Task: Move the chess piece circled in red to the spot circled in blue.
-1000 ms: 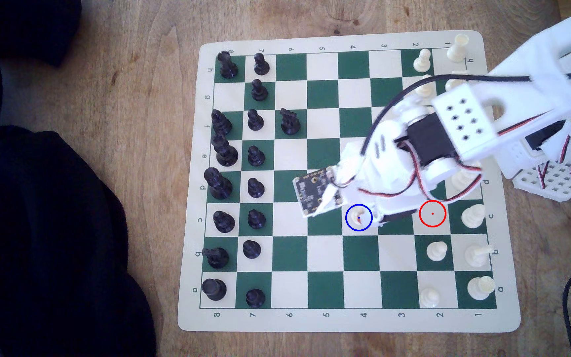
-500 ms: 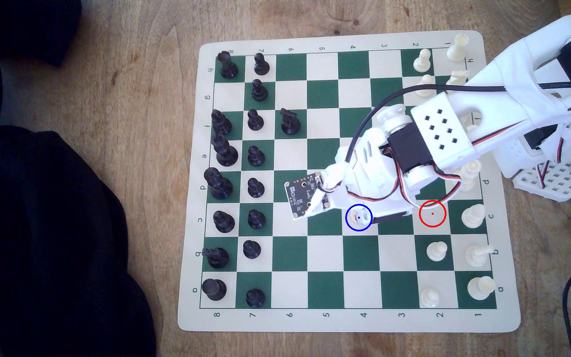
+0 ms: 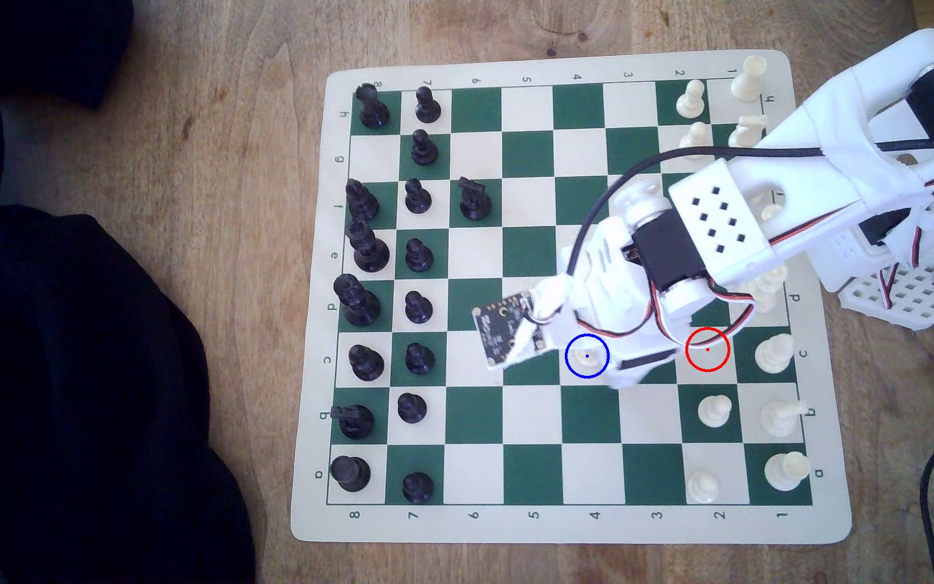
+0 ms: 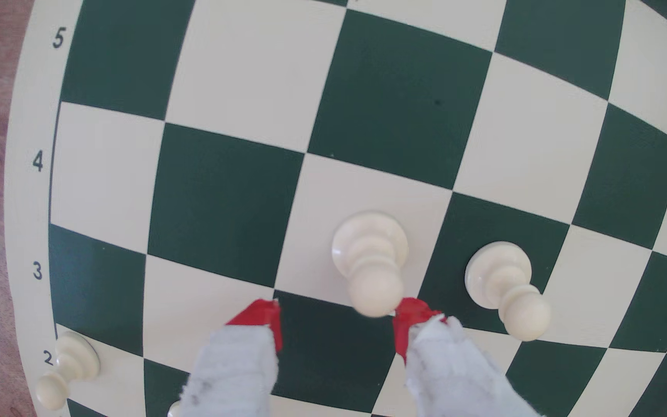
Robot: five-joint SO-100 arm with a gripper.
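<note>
Exterior view: the white pawn (image 3: 587,355) stands upright on the blue-ringed square (image 3: 574,375) of the chessboard (image 3: 532,528). A second ago a red fingertip showed against it inside the ring; now none does, and the wrist's circuit board (image 3: 504,334) has tilted. In the wrist view the gripper (image 4: 338,320) is released: its red fingertips (image 4: 261,316) are partly spread, the pawn's head beside one of them. Sixteen black pieces line the exterior view's left, eight of them black pawns (image 3: 418,255). The border reads a–h and 1–8.
</note>
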